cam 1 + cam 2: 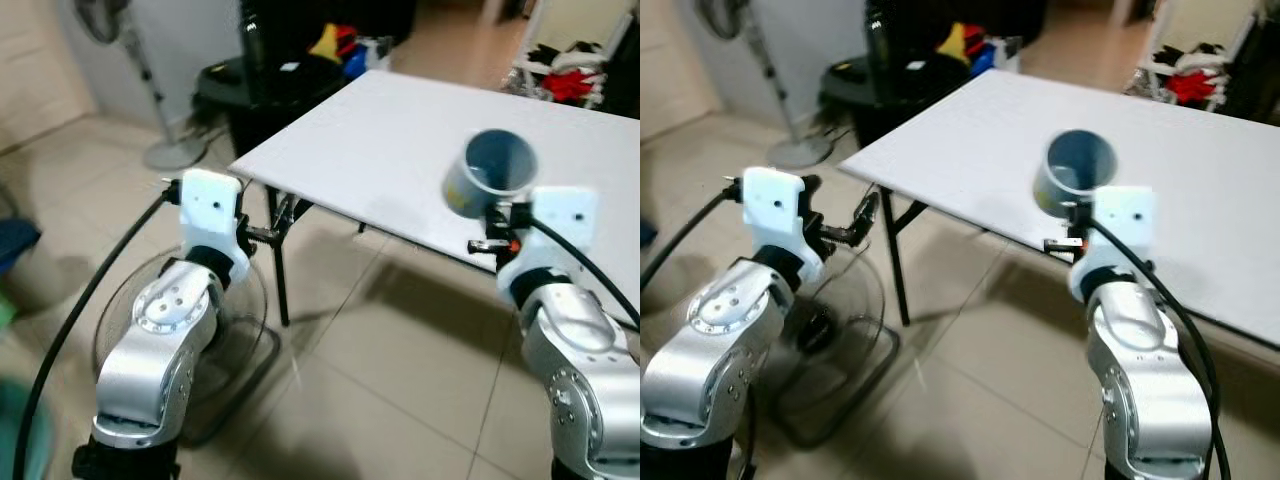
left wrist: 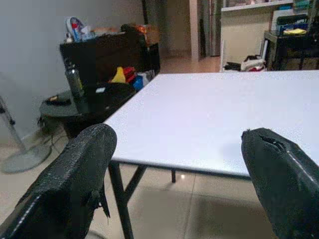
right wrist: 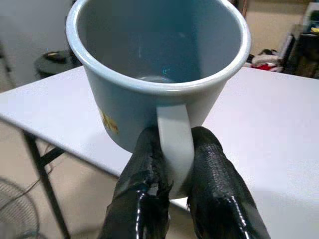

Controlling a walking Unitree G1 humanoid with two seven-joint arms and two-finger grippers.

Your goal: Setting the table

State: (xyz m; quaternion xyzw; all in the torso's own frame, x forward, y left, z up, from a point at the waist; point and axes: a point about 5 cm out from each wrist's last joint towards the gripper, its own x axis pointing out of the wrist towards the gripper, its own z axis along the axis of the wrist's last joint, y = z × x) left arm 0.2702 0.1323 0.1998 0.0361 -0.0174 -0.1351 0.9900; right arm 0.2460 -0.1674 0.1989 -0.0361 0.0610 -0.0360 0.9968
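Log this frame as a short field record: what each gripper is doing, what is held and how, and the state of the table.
right gripper: right gripper, raised at the near edge of the table, shut on the mug's handle
held object: blue-grey mug, tilted so its opening faces the head camera; looks empty
grip: two black fingers pinch the handle from both sides
left gripper: left gripper, fingers open, holding nothing, pointed at the table from beyond its corner
table: white table, folding legs
surroundings: floor fan lying below the left arm
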